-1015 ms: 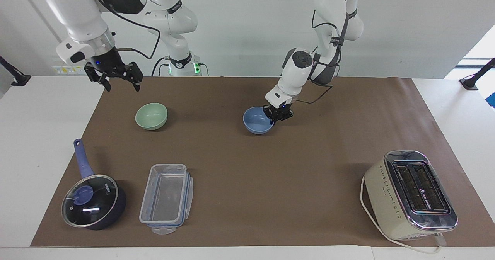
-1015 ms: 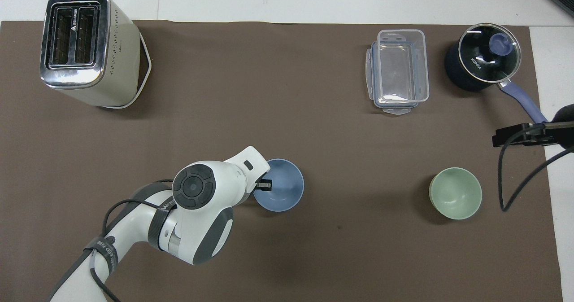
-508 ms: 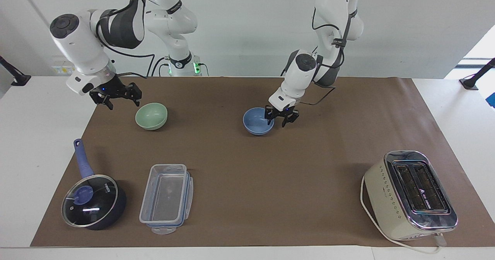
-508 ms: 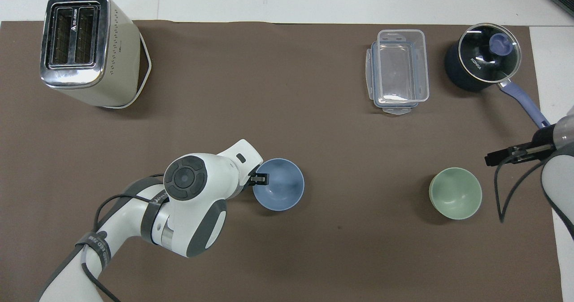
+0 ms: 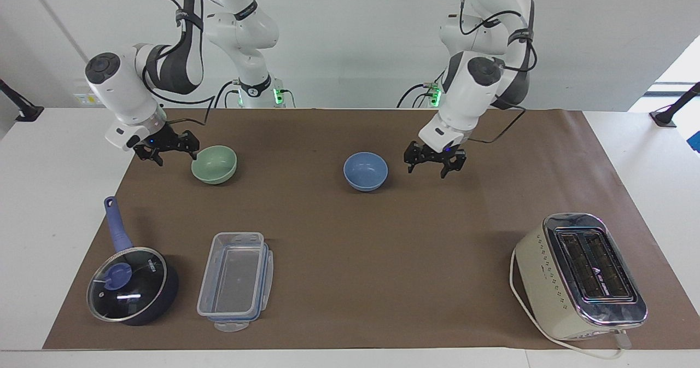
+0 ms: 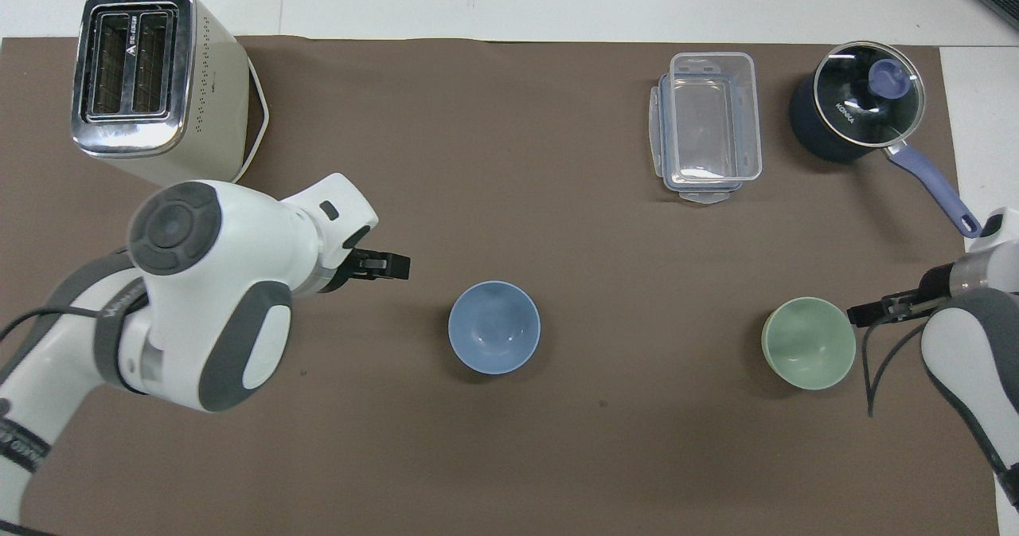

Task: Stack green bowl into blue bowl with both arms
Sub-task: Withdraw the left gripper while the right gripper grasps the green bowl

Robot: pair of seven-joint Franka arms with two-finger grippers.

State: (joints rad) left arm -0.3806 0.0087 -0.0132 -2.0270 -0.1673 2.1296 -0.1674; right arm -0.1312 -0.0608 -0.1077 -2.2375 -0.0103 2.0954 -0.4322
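Observation:
The blue bowl [image 5: 365, 171] [image 6: 493, 327] stands upright and alone near the middle of the brown mat. My left gripper [image 5: 433, 165] [image 6: 390, 265] hangs open and empty well above the mat, beside that bowl toward the left arm's end, clear of its rim. The green bowl [image 5: 214, 164] [image 6: 809, 343] stands upright toward the right arm's end. My right gripper [image 5: 168, 150] [image 6: 876, 311] is open near the green bowl's rim, on the side toward the table's end, with nothing between its fingers. Whether it touches the rim I cannot tell.
A cream toaster [image 5: 582, 275] [image 6: 147, 74] stands far from the robots at the left arm's end. A clear plastic container [image 5: 236, 280] [image 6: 708, 126] and a dark blue saucepan with glass lid [image 5: 131, 283] [image 6: 856, 106] lie far from the robots at the right arm's end.
My left gripper opened, let go of the blue bowl's rim and drew away toward its own end of the table. My right gripper came down and in toward the green bowl.

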